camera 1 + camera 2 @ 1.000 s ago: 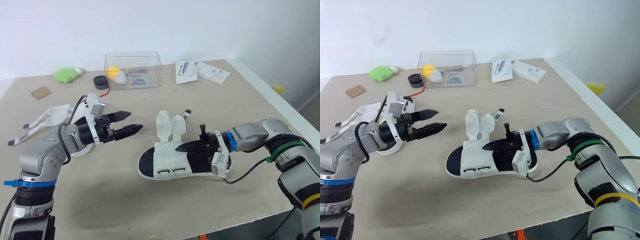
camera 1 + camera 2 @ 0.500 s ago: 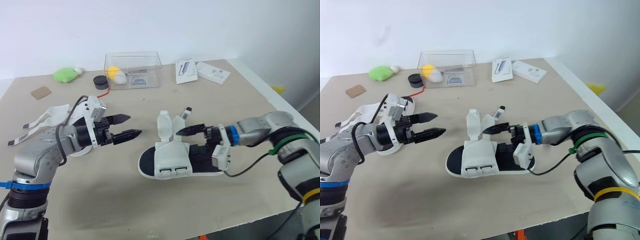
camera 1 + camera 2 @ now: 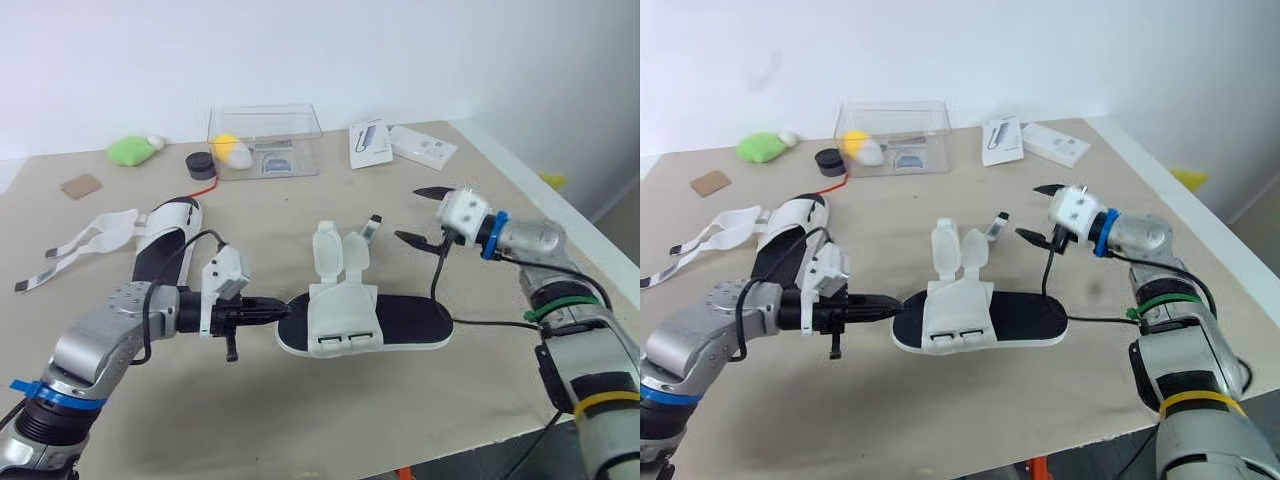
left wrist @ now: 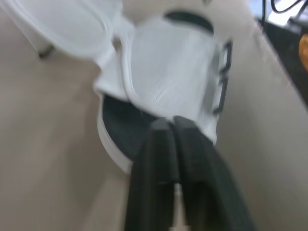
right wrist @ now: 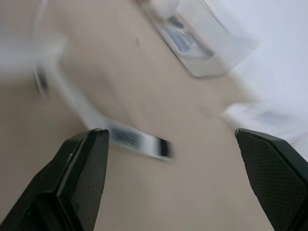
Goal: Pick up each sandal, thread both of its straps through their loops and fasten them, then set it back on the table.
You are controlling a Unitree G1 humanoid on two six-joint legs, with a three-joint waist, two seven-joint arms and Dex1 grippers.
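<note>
A white sandal with a black insole (image 3: 400,320) lies flat in the middle of the table, its two white straps (image 3: 340,250) standing up unfastened. My left gripper (image 3: 281,310) is shut, its tips (image 4: 172,121) together against the sandal's toe. To the right of the sandal and lifted off the table, my right gripper (image 3: 421,214) is open with nothing between its fingers (image 5: 77,178). The sandal's strap end (image 5: 139,139) appears under it in the right wrist view. A second sandal (image 3: 165,235) lies at the left with loose straps (image 3: 95,232).
At the back stand a clear plastic box (image 3: 265,140), a black roll (image 3: 201,163), a green object (image 3: 132,150) and two white boxes (image 3: 372,142) (image 3: 425,146). A cardboard piece (image 3: 82,186) lies far left. The table's right edge (image 3: 560,215) runs close to my right arm.
My right gripper opened, left the sandal's straps and pulled up and away to the right. My left gripper dropped to the sandal's toe and shut. The sandal now lies flat.
</note>
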